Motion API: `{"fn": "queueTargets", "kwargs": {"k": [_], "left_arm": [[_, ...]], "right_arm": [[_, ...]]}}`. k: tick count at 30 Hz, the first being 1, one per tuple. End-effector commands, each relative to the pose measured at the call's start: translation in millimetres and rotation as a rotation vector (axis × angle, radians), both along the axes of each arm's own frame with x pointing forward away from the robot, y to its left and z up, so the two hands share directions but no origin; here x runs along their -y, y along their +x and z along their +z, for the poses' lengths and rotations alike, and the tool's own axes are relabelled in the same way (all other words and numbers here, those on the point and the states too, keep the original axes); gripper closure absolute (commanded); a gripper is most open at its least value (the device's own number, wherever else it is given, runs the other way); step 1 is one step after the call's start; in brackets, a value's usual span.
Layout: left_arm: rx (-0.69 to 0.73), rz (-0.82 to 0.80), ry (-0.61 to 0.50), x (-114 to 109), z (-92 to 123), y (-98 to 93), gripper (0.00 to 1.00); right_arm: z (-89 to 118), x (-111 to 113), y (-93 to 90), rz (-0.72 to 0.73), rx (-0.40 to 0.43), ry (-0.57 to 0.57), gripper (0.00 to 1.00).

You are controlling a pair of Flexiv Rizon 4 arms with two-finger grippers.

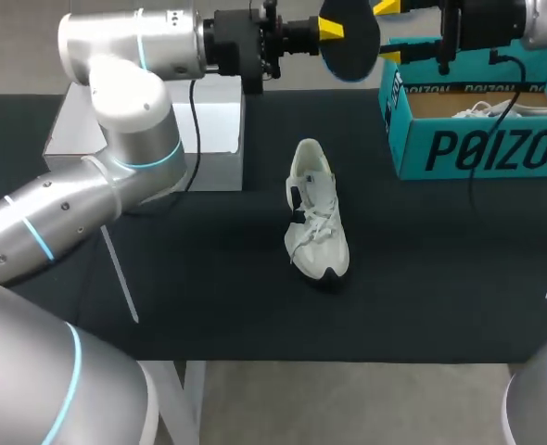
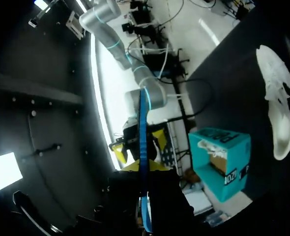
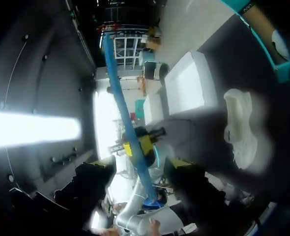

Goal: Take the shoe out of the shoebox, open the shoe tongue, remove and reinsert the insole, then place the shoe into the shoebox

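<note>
While a white box (image 1: 213,130) sits at ten o'clock from the white shoe (image 1: 316,209) lying mid-table (image 1: 209,278), the left gripper (image 1: 331,30) is clamped on the dark blue insole (image 1: 349,46) at the shoe's twelve o'clock. The right gripper (image 1: 387,32) straddles the insole's far edge, fingers spread wide. The teal shoebox (image 1: 482,153) stands at two o'clock.

The white shoe (image 1: 316,211) is out of the box and lies near the middle of the dark table (image 1: 209,278), heel toward the far side, toe toward the near edge, laces loose. The teal shoebox (image 1: 477,139) stands open at the far right with a second white shoe (image 1: 491,108) inside. The dark blue insole (image 1: 349,44) is out of the shoe, pinched in the left gripper (image 1: 332,30) well above the table.
</note>
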State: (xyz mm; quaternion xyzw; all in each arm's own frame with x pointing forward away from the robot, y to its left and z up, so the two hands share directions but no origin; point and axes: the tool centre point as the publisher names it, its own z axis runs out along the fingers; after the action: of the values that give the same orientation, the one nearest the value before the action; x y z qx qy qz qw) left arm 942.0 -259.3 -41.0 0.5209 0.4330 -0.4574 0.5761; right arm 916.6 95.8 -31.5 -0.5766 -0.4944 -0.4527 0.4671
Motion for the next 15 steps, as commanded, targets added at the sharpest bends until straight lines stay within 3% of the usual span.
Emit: {"fn": "queueTargets", "kwargs": {"k": [1,9,15], "left_arm": [[-0.012,-0.005,-0.031,3.7,-2.8,1.9,1.00],[-0.077,-0.007,0.013,6.0,-6.6,-1.3,1.00],[-0.132,0.004,0.004,8.4,-4.2,-4.0,1.00]], "right_arm": [[-1.7,-0.5,2.0,0.001,-0.001,-0.003,0.32],[-3.5,-2.1,3.1,-0.012,0.013,-0.008,0.42],[-6.2,-8.6,5.2,-0.049,0.095,-0.025,0.51]]}}
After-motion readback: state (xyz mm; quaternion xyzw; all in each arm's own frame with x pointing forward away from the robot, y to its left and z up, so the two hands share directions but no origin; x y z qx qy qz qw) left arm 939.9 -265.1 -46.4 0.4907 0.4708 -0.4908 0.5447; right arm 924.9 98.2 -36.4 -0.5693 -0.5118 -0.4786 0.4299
